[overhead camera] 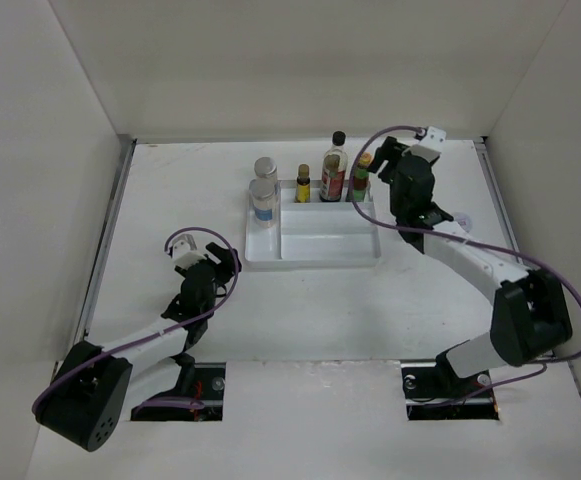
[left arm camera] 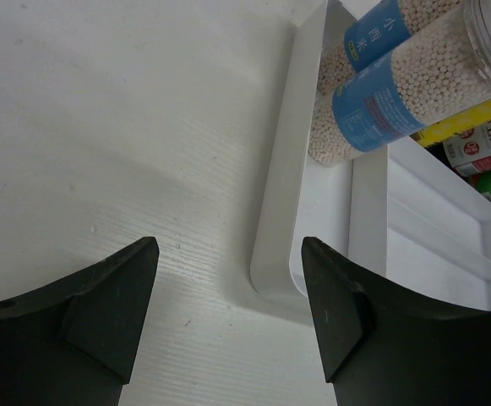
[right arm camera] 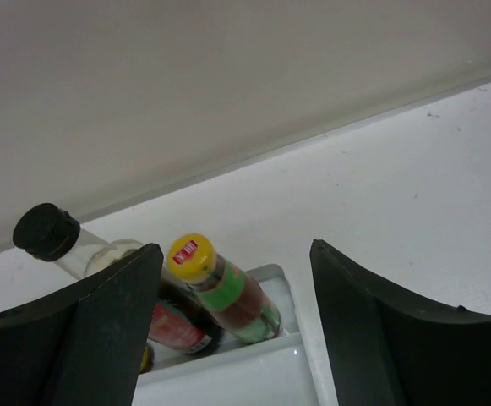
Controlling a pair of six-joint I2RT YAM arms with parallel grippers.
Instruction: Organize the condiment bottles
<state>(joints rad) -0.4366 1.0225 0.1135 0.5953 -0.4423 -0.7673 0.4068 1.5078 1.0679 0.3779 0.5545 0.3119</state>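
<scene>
In the top view a white divided tray [overhead camera: 320, 242] holds two grey-lidded blue-labelled jars [overhead camera: 263, 188] in its left compartment. A tiny yellow bottle [overhead camera: 303, 184], a tall clear black-capped bottle [overhead camera: 335, 168] and a red yellow-capped sauce bottle [overhead camera: 360, 178] stand in its back row. My right gripper [overhead camera: 378, 158] is open just right of and above the sauce bottle [right arm camera: 224, 292], which leans between the jaws; the black cap [right arm camera: 46, 232] shows to the left. My left gripper [left arm camera: 228, 283] is open and empty before the tray's near left corner [left arm camera: 280, 228], facing the jars [left arm camera: 380, 101]. The two red-labelled jars are out of view.
White walls enclose the table at the back and both sides. The tray's large front compartment [right arm camera: 228, 385] holds nothing. A metal strip [overhead camera: 110, 230] runs along the left edge. The left gripper [overhead camera: 222, 262] sits just left of the tray's front left corner.
</scene>
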